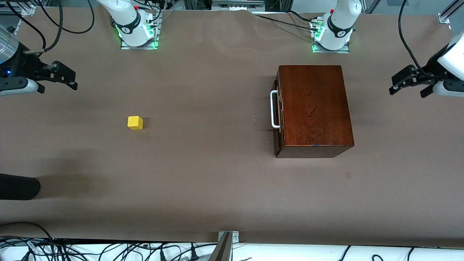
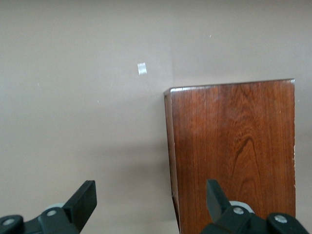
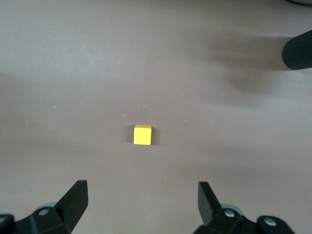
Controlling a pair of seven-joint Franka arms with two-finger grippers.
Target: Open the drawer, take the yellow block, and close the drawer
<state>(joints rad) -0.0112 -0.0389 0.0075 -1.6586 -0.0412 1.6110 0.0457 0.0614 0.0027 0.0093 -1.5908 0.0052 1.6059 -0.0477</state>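
Drawer (image 1: 277, 108) sits flush in the reddish-brown wooden box (image 1: 313, 108), its white bar handle (image 1: 274, 109) facing the right arm's end of the table (image 1: 217, 188); only the front view shows that handle. The left wrist view gives just the box's glossy top, with the left gripper (image 2: 151, 195) spread wide and holding nothing, one finger over the box, the other over bare table. The yellow block (image 3: 142, 135) lies on the open table, ahead of the right gripper (image 3: 142, 197), whose fingers are parted and empty.
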